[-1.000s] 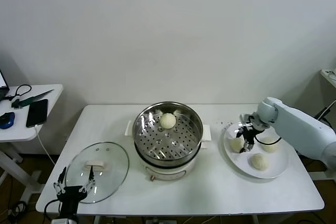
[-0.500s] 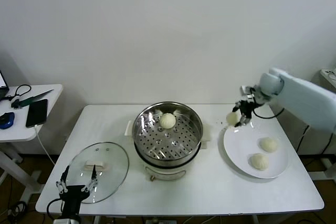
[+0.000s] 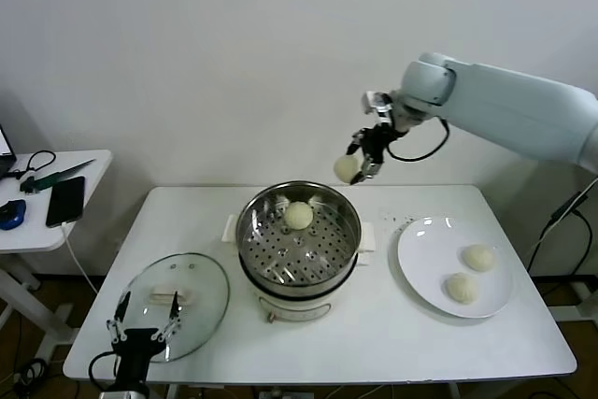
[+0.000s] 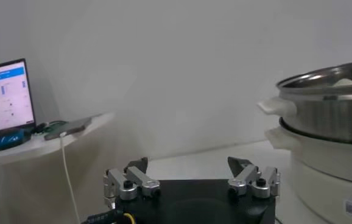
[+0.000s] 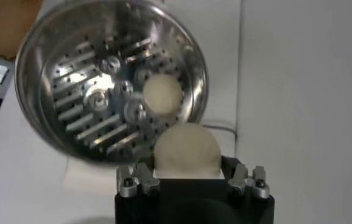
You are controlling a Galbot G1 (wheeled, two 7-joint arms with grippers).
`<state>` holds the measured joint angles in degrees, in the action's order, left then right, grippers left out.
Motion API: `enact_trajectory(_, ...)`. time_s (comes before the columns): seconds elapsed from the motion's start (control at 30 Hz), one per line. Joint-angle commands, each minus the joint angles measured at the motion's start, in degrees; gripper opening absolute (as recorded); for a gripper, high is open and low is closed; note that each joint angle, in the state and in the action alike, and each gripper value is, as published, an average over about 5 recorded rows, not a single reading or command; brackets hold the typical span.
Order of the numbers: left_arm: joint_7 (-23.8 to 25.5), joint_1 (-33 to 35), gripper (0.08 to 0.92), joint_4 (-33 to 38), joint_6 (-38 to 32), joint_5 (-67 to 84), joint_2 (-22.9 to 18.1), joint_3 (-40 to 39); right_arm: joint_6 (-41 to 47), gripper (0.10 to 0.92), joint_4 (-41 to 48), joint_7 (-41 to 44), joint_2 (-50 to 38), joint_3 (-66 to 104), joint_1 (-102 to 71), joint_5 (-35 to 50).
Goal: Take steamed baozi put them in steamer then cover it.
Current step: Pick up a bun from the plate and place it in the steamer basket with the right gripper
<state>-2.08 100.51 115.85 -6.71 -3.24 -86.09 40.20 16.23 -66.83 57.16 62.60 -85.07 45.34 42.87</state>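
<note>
Your right gripper [image 3: 360, 163] holds a bun [image 3: 347, 168] above the steamer's [image 3: 299, 240] far-right rim; the head view and its wrist view show the grip. Left gripper [image 3: 143, 331] wide open, near the lid [image 3: 177, 304].

Even, bright indoor light; soft shadows. Glare on the steamer [image 3: 298, 238] rim. Right wrist view softly blurred; left wrist view dimmer, hazy.

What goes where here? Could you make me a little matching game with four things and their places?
Things:
1. lid
2. bun in the right fingers
3. plate
4. phone

Places:
A. side table
B. right of the steamer, holding two buns
C. in the air above the steamer's far rim
D. flat on the table, left of the steamer

Pairs: 1-D, 2-C, 3-B, 4-A
</note>
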Motion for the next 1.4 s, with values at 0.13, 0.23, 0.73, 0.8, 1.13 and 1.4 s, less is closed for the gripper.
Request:
enact_trajectory(0.13, 0.6, 0.6, 0.823, 1.0, -0.2, -1.2, 0.2, 0.0, 3.6, 0.704, -3.0, -4.6, 12.9, -3.6, 1.3, 7.4)
enact_trajectory(0.23, 0.9, 1.0, 0.823, 1.2, -0.1, -1.2, 0.4, 0.4, 3.8, 0.703, -1.7, -5.2, 15.4, -3.8, -0.8, 6.8)
enact_trajectory(0.73, 1.2, 0.4, 0.823, 0.4, 0.3, -1.5, 0.3, 1.1, 4.2, 0.704, 1.6, -6.5, 19.2, -4.1, -9.9, 1.5)
enact_trajectory(0.8, 1.3, 0.2, 0.823, 0.2, 0.4, -1.5, 0.2, 1.1, 4.1, 0.704, 2.1, -6.5, 19.3, -4.0, -10.8, 0.8)
enact_trajectory(1.13, 1.3, -0.3, 0.823, -1.0, 0.3, -1.7, 0.1, 1.2, 3.8, 0.704, 2.3, -6.1, 19.3, -4.1, -12.2, -0.1)
enact_trajectory(1.4, 1.2, -0.4, 0.823, -1.2, 0.3, -1.8, 0.2, 1.1, 3.7, 0.722, 1.7, -5.8, 18.9, -4.1, -12.1, -0.9)
